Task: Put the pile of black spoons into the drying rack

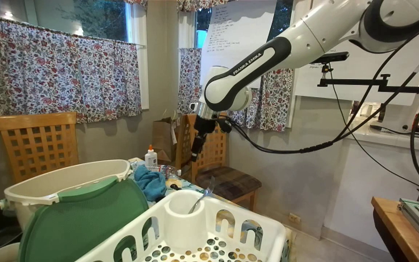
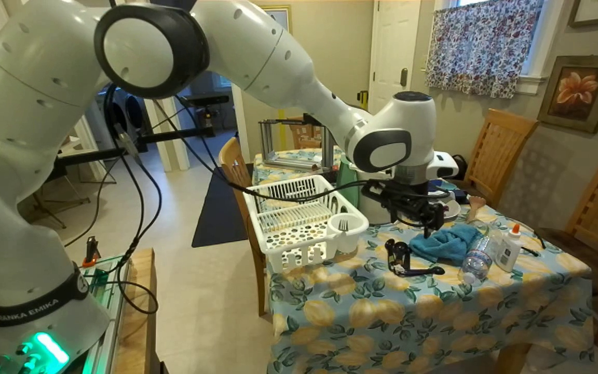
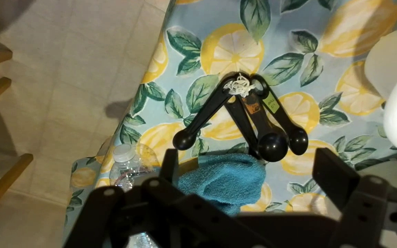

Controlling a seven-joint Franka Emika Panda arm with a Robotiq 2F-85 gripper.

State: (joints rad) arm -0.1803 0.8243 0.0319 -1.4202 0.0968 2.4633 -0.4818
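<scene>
Two black fingers (image 3: 168, 168) of the gripper (image 3: 252, 170) stand closest to the camera in the wrist view. They are spread well apart: the gripper is in the released state. Black spoons (image 3: 261, 122), joined at the handle ends by a white tie (image 3: 240, 86), lie on the cloth-covered table (image 2: 361, 311) below the gripper and, in the wrist view, beyond the fingers. Their handles fan out from the tie; the rounded ends face back toward the gripper. One handle carries an orange label (image 3: 252, 107), another a green label (image 3: 271, 102).

Below the gap between the fingers, just beside the spoons, lies a crumpled blue towel (image 3: 227, 179). In the wrist view, a clear bottle (image 3: 124, 170) lies left of this gap, partly hidden by the gripper. In both exterior views, the drying rack (image 1: 244, 214) stands lower than the gripper and off to one side; a fork (image 2: 343, 225) leans in its cup (image 1: 186, 233).

As to pose, the gripper hangs from the wrist (image 2: 410, 119) and points downward in both exterior views. From the wrist, the forearm (image 1: 264, 65) climbs obliquely to the elbow (image 2: 151, 49), set well above the gripper. From the elbow, the upper arm (image 2: 34, 104) descends to the base (image 2: 34, 311), where a green light (image 2: 51, 347) shows. Black cables (image 1: 315, 148) loop below the forearm and run back from the gripper.
</scene>
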